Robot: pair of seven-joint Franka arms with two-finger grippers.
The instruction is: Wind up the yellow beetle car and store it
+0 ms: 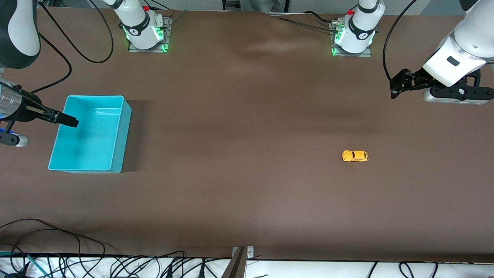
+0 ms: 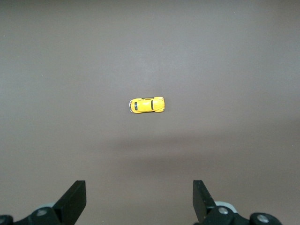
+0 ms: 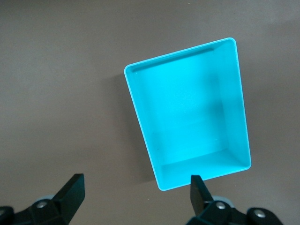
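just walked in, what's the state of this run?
Nothing is gripped. The yellow beetle car sits alone on the brown table, toward the left arm's end. The left gripper hangs open in the air, with the car in its wrist view. The right gripper is open over the edge of the empty turquoise bin.

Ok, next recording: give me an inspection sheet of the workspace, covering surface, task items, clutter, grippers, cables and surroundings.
Surface: brown table, bare apart from the two items below.
Job's things: yellow beetle car on its wheels toward the left arm's end; turquoise bin, nothing in it, toward the right arm's end.
Clutter: nothing seen.
Grippers: left gripper in the air above the table toward the left arm's end, jaws open, holding nothing; right gripper over the bin's rim, jaws open, holding nothing.
Cables: black cables bunched along the table edge nearest the camera; more near both bases.
Surroundings: a person partly in view beyond the far table edge.
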